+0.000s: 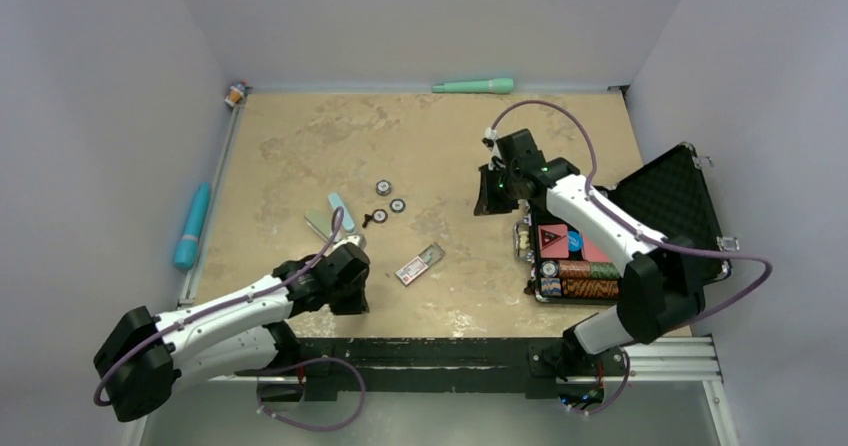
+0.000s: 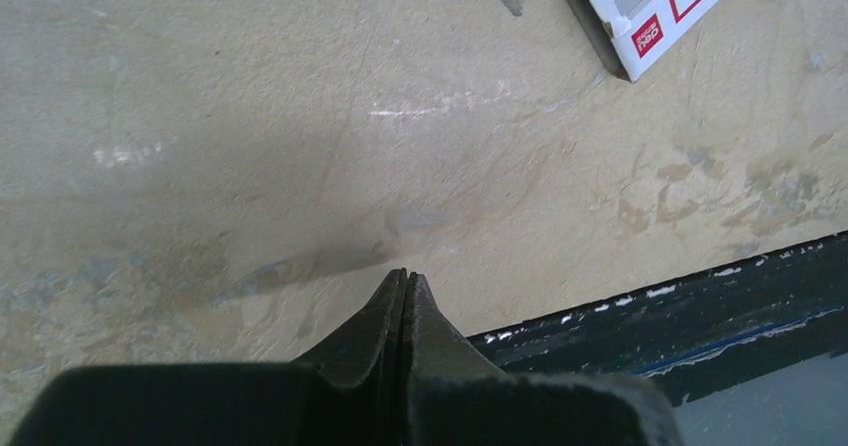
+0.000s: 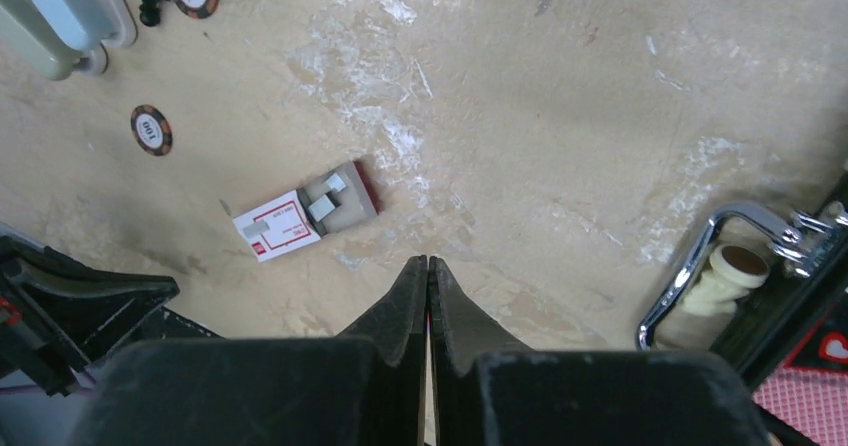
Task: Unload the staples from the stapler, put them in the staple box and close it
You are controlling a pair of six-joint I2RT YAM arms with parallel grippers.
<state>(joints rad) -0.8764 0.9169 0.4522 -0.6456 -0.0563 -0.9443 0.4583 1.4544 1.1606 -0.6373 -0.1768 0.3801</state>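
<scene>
Two small staplers lie side by side left of centre, one light blue (image 1: pixel 342 211) (image 3: pixel 70 1) and one grey-green (image 1: pixel 320 223) (image 3: pixel 40 51). Short silvery-grey staples (image 3: pixel 328 196) rest in the open tray of a small white-and-red box (image 1: pixel 418 264) (image 3: pixel 285 228) (image 2: pixel 660 11). My left gripper (image 1: pixel 350 304) (image 2: pixel 405 274) is shut and empty, low over the table near its front edge, just left of the box. My right gripper (image 1: pixel 490 204) (image 3: pixel 427 261) is also shut on nothing, hovering right of centre, well apart from the staplers and the box.
Three poker chips (image 1: pixel 382 187) and a small dark piece (image 1: pixel 368 219) lie beside the staplers. An open black chip case (image 1: pixel 675 201) with a chrome handle (image 3: pixel 700 276) stands at the right. A green pen (image 1: pixel 473 86) lies at the back wall. A blue marker (image 1: pixel 192 226) lies along the left wall.
</scene>
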